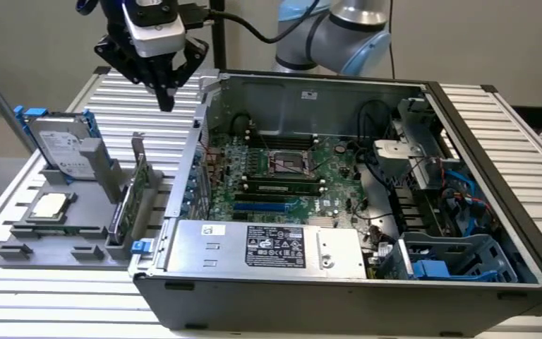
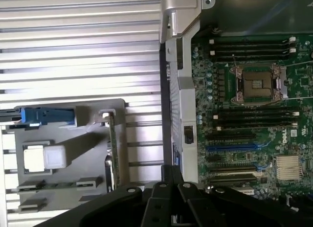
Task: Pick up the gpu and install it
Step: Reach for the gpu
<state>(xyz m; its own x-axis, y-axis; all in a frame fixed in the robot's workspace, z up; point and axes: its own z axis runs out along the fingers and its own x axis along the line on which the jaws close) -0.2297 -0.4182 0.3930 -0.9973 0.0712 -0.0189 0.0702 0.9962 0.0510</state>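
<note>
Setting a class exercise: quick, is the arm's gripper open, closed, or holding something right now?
The black two-finger gripper: closed, holding nothing.

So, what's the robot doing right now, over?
Gripper hovering up high, apart from the gpu. Gpu upright in the grey tray, not yet picked. Nothing between them.

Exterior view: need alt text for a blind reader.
The gripper hangs above the slatted table, apart from the gpu, which stands on edge in a gray holder beside a hard drive. At the exterior view's right, an open computer case shows its motherboard.
</note>
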